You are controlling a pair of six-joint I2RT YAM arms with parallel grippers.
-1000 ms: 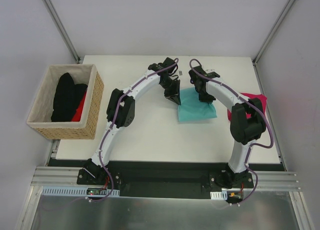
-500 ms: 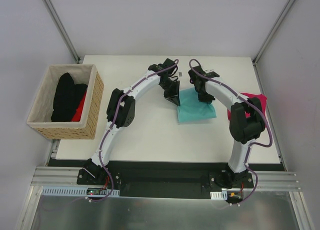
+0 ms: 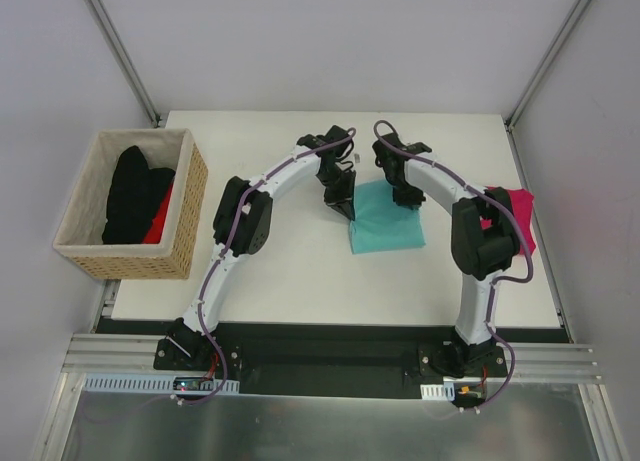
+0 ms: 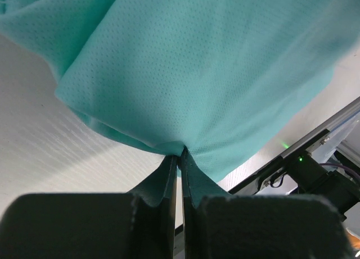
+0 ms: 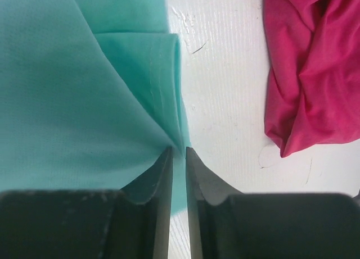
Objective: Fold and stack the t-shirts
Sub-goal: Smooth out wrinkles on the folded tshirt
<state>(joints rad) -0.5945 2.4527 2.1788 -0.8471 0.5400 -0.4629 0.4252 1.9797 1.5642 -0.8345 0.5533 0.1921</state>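
One white flat worktop [image 3: 300, 281] filled the middle of the top view. Plain grey walls [image 3: 330, 41] stood around it, with a thin metal pole [image 3: 120, 51] running up each back corner. Two white and black robot arms were fixed at the near edge.

One tan woven basket [image 3: 150, 266] with a white cloth lining sat just beside the left edge of the worktop. Some soft black t-shirts [image 3: 135, 196] lay heaped inside it. A bit of red cloth [image 3: 160, 221] peeked out beside them on the right.

A teal-green t-shirt [image 3: 385, 231] lay on the worktop between the two arms, toward the back. It was folded into a neat, almost square shape. Its cloth had tiny dots all over. One folded flap lay on top near its right edge.

The left tool [image 4: 179, 158] was closed tight, pinching a bit of the teal-green t-shirt, and the cloth hung from its tips. The right tool [image 5: 179, 152] sat at the right edge of the same shirt with a narrow gap between its fingers. The cloth bunched to a point at its tips, but I could not tell if it was gripped.

A magenta-pink t-shirt [image 3: 522, 221] lay crumpled near the right edge of the worktop, apart from the teal one.
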